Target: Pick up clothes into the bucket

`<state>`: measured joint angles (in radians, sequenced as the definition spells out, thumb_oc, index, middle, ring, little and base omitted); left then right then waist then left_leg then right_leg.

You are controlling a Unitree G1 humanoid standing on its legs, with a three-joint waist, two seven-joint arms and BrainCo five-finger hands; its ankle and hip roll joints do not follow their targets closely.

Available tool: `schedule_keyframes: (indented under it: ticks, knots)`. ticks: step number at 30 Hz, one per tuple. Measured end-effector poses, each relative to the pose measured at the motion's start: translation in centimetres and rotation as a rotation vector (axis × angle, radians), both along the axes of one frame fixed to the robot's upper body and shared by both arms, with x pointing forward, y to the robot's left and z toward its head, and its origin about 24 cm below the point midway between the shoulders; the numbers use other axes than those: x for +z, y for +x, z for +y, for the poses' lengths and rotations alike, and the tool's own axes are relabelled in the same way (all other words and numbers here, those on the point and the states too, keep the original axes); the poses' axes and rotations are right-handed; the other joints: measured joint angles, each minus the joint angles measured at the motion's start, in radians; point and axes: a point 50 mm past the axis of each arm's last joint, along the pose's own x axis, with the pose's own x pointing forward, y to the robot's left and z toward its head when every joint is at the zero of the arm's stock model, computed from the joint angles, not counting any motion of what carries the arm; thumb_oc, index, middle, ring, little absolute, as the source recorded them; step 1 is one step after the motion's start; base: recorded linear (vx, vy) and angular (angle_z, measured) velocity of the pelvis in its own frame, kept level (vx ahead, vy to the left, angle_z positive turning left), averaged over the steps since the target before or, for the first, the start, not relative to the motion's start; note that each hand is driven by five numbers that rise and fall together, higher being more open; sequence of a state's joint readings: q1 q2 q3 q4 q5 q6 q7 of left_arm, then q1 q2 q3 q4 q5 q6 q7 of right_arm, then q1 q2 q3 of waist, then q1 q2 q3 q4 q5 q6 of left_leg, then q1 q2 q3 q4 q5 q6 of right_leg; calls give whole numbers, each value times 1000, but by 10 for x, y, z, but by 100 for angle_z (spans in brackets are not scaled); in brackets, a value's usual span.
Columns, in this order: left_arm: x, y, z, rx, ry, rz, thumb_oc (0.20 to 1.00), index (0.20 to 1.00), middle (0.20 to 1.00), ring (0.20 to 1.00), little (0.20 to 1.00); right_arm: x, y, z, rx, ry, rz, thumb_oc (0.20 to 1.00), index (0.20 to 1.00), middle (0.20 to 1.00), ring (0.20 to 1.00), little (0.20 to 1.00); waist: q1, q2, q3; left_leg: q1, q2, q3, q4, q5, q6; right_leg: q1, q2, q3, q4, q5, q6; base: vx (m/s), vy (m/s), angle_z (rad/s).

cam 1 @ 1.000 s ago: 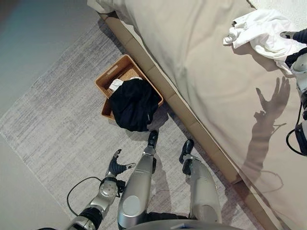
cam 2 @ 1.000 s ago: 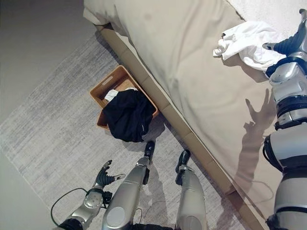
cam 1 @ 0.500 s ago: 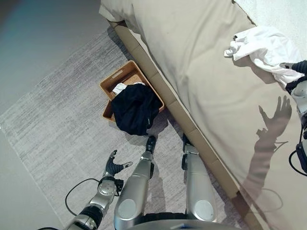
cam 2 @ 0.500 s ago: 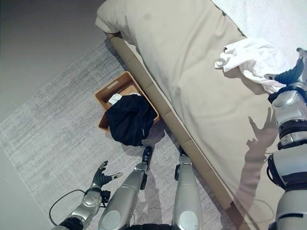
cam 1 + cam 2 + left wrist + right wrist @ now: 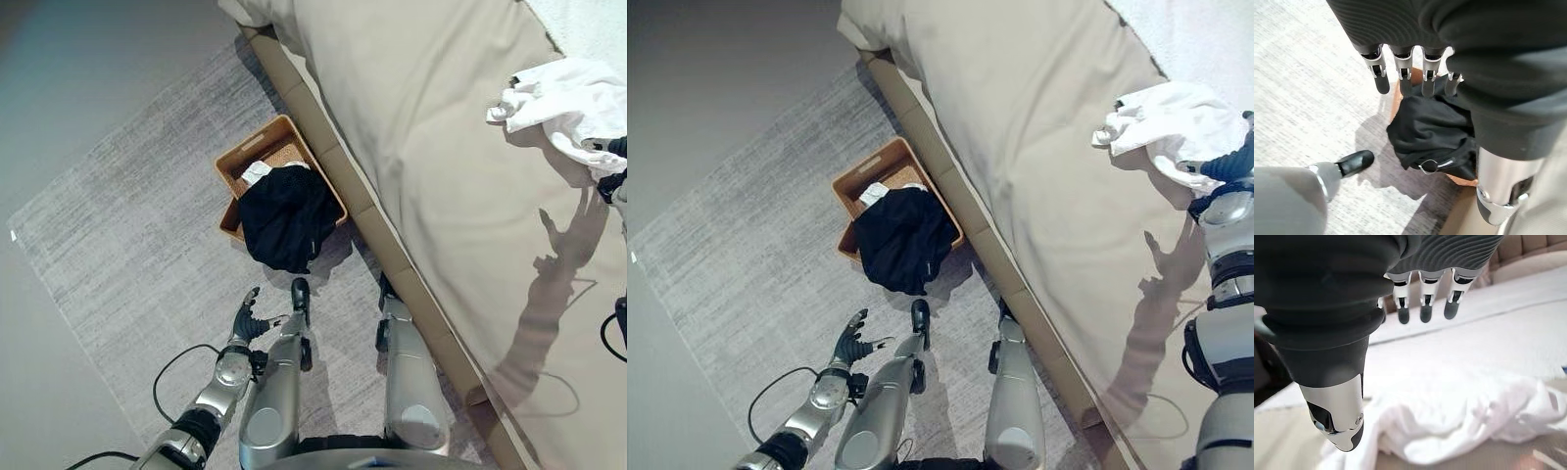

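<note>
My head cam shifted, so bed, rug & basket slid in view. My right robot hand point(image 5: 1227, 164) now sits lower vs the white garment point(image 5: 1178, 123), at its near edge. Left robot hand point(image 5: 247, 318) rose a bit.

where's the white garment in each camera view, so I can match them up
Left eye view: white garment on the bed, upper right.
Right eye view: upper right, by the right hand.
Left wrist view: not seen.
Right wrist view: crumpled beneath the open fingers.
Shared landmark: the beige bed cover.
</note>
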<state>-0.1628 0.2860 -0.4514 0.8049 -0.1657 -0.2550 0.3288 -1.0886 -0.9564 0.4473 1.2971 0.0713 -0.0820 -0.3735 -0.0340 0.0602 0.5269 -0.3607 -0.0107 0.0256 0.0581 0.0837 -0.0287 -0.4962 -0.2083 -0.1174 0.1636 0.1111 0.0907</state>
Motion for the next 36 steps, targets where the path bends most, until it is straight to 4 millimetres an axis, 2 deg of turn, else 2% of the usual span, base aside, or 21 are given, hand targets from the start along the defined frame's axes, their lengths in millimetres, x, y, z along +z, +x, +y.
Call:
schedule_keyframes:
  ticks: [8, 12, 17, 20, 22, 23, 24, 25, 27, 30, 36]
  knots:
    - [-4, -3, 3, 2, 9, 29, 1000, 1000, 1000, 1000, 1000, 13, 0, -1, -16, 6, -30, 1000, 1000, 1000, 1000, 1000, 14, 65, 3, -25, -26, -14, -23, 7, -5, -59, -32, 0, 61, -47, 26, 39, -33, 7]
    - [-3, -2, -1, -5, -1, 22, 1000, 1000, 1000, 1000, 1000, 35, -1, -2, -24, -15, -79, 1000, 1000, 1000, 1000, 1000, 22, 89, 3, -112, -42, -18, -49, 39, -9, -200, -43, 25, 147, -69, 20, 67, -63, 3]
    - [3, 1, -9, -27, -25, -11, 1000, 1000, 1000, 1000, 1000, 45, 1, 1, -30, -35, -85, 1000, 1000, 1000, 1000, 1000, 21, 94, 0, -171, -55, -11, -74, 57, 4, -309, -48, 60, 212, -84, 11, 65, -34, 1]
    - [14, 6, -21, -75, -54, -68, 1000, 1000, 1000, 1000, 1000, 70, 2, 6, -22, -93, -119, 1000, 1000, 1000, 1000, 1000, 23, 95, 0, -219, -68, 0, -74, 63, 11, -393, -52, 94, 269, -95, 9, 35, -22, -1]
    - [16, 7, -24, -82, -67, -79, 1000, 1000, 1000, 1000, 1000, 76, 2, 9, -18, -102, -132, 1000, 1000, 1000, 1000, 1000, 23, 95, 0, -235, -71, 0, -79, 67, 15, -418, -52, 104, 278, -98, 5, 12, -15, 0]
    - [17, 7, -27, -82, -76, -83, 1000, 1000, 1000, 1000, 1000, 77, 2, 9, -20, -106, -132, 903, 903, 903, 903, 903, 24, 97, -1, -243, -69, 0, -83, 67, 16, -434, -49, 108, 290, -100, 3, 24, -31, 0]
    - [18, 7, -27, -85, -79, -88, 1000, 1000, 1000, 1000, 1000, 78, 1, 8, -23, -112, -135, 598, 598, 598, 598, 598, 23, 97, -1, -248, -71, -1, -82, 68, 16, -441, -48, 108, 302, -104, 3, 33, -29, 3]
    - [21, 8, -28, -85, -87, -104, 1000, 1000, 1000, 1000, 1000, 86, -1, 7, -34, -127, -153, 420, 420, 420, 420, 420, 23, 98, -2, -264, -73, -1, -85, 67, 16, -463, -49, 115, 309, -109, -1, 32, -19, 4]
    - [23, 8, -30, -82, -101, -113, 1000, 1000, 1000, 1000, 1000, 97, -4, 7, -43, -132, -189, 200, 200, 200, 200, 200, 24, 98, -2, -292, -75, -1, -88, 75, 24, -502, -45, 127, 324, -110, -3, 20, -10, 1]
    - [24, 9, -31, -81, -105, -121, 1000, 1000, 1000, 1000, 1000, 104, -5, 9, -49, -144, -218, 200, 200, 200, 200, 200, 23, 98, -2, -302, -79, 0, -89, 83, 25, -520, -44, 136, 330, -110, -2, 21, -11, -5]
    - [25, 9, -32, -71, -104, -132, 1000, 1000, 1000, 1000, 1000, 105, -7, 7, -55, -140, -225, 200, 200, 200, 200, 200, 22, 99, -3, -302, -83, -2, -91, 94, 18, -521, -50, 135, 334, -110, -2, -2, 0, 1]
